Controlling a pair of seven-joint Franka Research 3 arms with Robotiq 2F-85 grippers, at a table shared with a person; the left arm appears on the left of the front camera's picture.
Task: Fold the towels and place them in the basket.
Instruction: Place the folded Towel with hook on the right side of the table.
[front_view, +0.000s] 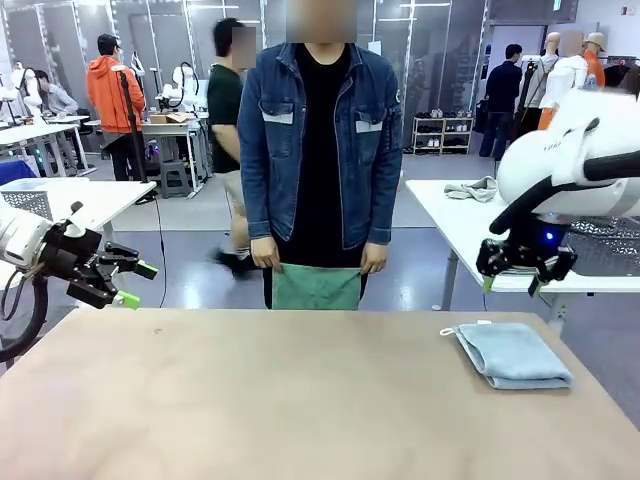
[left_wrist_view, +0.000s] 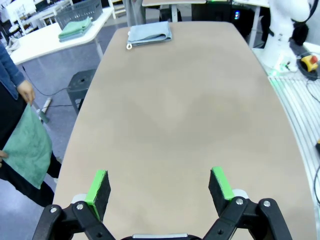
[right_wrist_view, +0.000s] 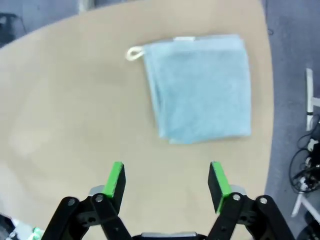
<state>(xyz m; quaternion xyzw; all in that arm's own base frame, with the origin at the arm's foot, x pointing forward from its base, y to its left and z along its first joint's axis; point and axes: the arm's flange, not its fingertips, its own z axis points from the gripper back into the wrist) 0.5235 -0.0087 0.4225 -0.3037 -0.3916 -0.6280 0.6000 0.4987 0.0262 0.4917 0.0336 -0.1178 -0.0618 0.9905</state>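
The right claw hangs with its jaws spread wide and nothing between them, directly above a folded pale blue-grey towel in the right wrist view. The towel lies flat near the right-hand edge of the tan tabletop, its white loop and white label on the far side from the robot. In the front view the right claw is well above the blue-grey towel and touches nothing. At the opposite side, the left claw is likewise wide apart and empty, held off the tabletop's left edge; its wrist view looks along the bare surface between its green fingertips. Across the tabletop, a person in a denim jacket stands holding a green towel by its top corners, one hand at each, the cloth hanging below the far edge.
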